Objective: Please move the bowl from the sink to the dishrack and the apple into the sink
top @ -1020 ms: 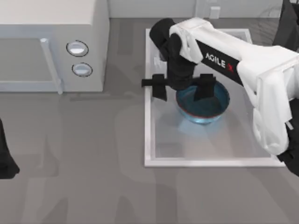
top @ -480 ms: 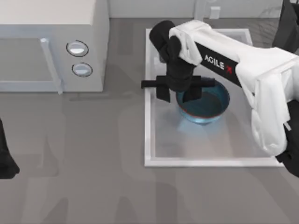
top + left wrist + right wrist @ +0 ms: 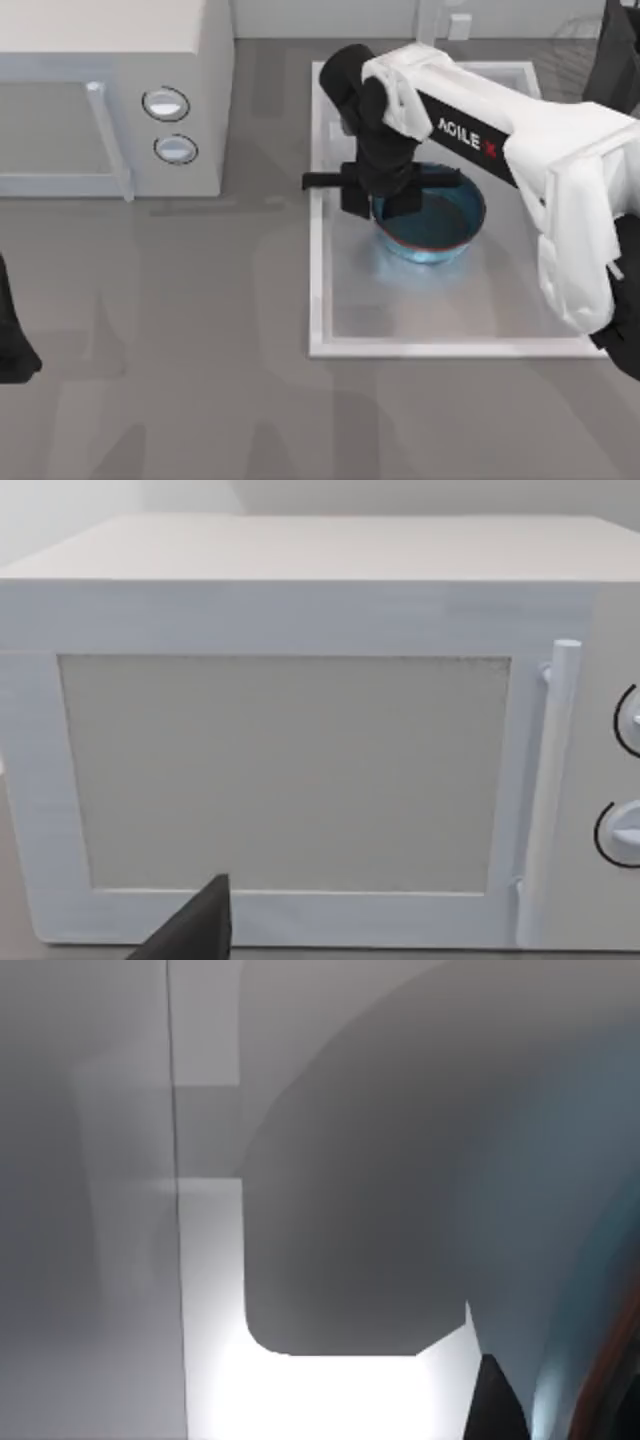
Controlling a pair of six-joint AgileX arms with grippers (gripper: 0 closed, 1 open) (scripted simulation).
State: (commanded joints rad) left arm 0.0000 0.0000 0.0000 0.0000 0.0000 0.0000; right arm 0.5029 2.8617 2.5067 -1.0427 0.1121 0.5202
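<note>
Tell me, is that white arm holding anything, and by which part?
The right gripper looks closed on the bowl at its rim on the microwave side, one finger inside and one outside. The bowl sits in the sink.

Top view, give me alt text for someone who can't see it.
The right gripper is closed on the left rim of the blue bowl inside the white sink. A white microwave sits to the left, and the left arm is parked at the left edge.
</note>
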